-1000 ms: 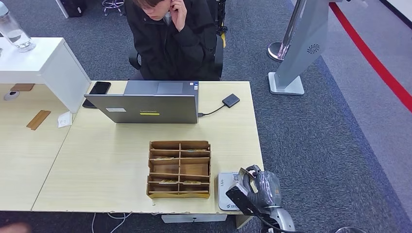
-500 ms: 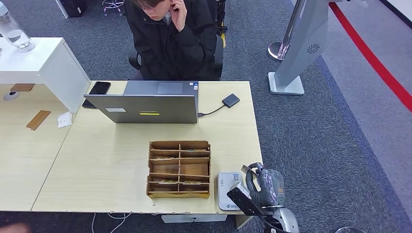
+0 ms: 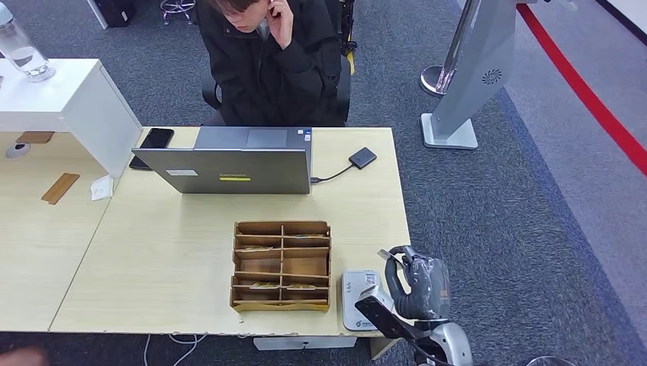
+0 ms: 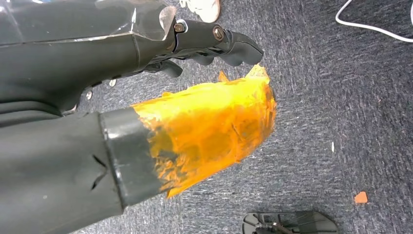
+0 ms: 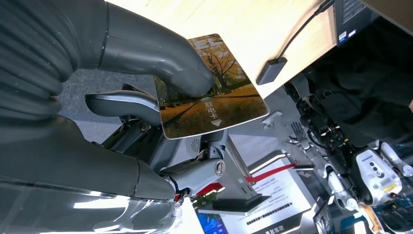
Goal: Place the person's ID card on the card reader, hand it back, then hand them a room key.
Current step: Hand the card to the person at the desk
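Card [image 5: 212,87]: pinched in right hand [image 3: 416,286], thumb [image 5: 160,58] pressed on the printed face, darker fingers [image 5: 126,105] backing it from below. Autumn-tree print with an arrow, so I'd guess room key, not the ID, but can't confirm. Flat pinch near one end leaves most of the card sticking out free, which suits a handover: the person gets an edge to grab.

Right hand sits just off the desk [image 3: 152,259] corner at roughly 5 o'clock in the head view, right beside the reader [image 3: 358,297], not over it. Forearm comes up from the bottom edge, palm turned sideways, card edge toward the desk. The card is hard to make out in the head view.

Reader is at the front edge, touching or nearly touching the tray [image 3: 281,264] at its 3 o'clock. Tray slots hold a few cards, handy to that hand.

Person [image 3: 267,61] seated at 12 o'clock behind the laptop [image 3: 233,169], one hand up at the head, none extended. Handover needs a long reach across.

Left hand [image 4: 195,126] hangs over the carpet, orange-wrapped thumb, fingers loosely curled, nothing in them.
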